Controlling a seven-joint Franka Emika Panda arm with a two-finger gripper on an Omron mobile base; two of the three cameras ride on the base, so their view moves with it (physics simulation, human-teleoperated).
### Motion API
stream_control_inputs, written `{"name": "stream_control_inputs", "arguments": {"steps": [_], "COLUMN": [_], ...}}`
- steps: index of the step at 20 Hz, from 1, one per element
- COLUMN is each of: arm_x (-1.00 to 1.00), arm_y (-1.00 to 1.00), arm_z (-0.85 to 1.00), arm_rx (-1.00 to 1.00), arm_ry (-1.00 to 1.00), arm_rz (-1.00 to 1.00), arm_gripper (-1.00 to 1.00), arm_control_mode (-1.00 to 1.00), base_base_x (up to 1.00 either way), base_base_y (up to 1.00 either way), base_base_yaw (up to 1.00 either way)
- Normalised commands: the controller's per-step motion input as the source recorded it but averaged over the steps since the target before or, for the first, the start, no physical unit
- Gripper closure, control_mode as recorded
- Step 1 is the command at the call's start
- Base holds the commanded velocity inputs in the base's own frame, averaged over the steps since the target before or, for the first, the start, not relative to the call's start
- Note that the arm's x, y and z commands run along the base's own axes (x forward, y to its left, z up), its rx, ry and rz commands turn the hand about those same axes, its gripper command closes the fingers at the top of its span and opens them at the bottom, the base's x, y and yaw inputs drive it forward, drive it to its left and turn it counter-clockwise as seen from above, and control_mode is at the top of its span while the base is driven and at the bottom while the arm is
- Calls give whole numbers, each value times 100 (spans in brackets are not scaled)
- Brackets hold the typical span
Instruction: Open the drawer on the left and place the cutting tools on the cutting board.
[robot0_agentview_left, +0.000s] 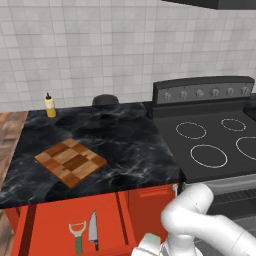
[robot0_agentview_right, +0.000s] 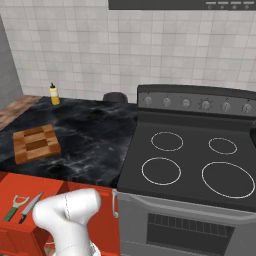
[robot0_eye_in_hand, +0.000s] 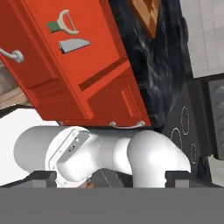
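1. Drawer (robot0_agentview_left: 60, 225) stands pulled out from under the black marble counter (robot0_agentview_left: 115, 135), its red-orange inside open to view from above; the hand view shows its curved silver handle (robot0_eye_in_hand: 11, 54) at the front edge.
2. Inside it lie two tools side by side, just apart: the green-handled peeler (robot0_agentview_left: 77, 236) with its pale Y-shaped head toward the counter, and the small knife (robot0_agentview_left: 93, 231) to its right, blade pointing toward the counter. Both rest flat on the drawer floor; the left base view shows them near the drawer's middle.
3. Above the drawer, the checkered wooden cutting board (robot0_agentview_left: 71, 161) lies flat on the counter, turned corner-on to the edge, with nothing on it.
4. Farther back on the counter, a small yellow bottle (robot0_agentview_left: 50, 106) with a dark cap stands upright near the tiled wall, and a dark rounded object (robot0_agentview_left: 105, 100) sits against the wall to its right.
5. Right of the counter, touching it, is the dark stove (robot0_agentview_left: 215, 145) with four ring burners and a row of knobs.
6. The gripper sits higher than the drawer; its tips (robot0_eye_in_hand: 43, 176) show dark in the hand view, well apart, so the jaws look released and hold nothing.
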Motion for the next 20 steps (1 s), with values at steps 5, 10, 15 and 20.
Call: {"name": "stream_control_inputs", "arguments": {"steps": [5,10,15,20], "arm_x": [62,83,86,75], "arm_y": [-43,-22,0,0], "arm_z": [100,52,-11,-29], "arm_rx": [14,5,1,16], "arm_ry": [35,37,14,1], "arm_rz": [0,1,2,-5], "arm_gripper": [-100,-100,-100,-100], "arm_control_mode": [-100,-100,-100,-100], "base_base_x": [0,0,0,0], "base_base_y": [0,0,0,0], "base_base_yaw": [0,0,0,0]}}
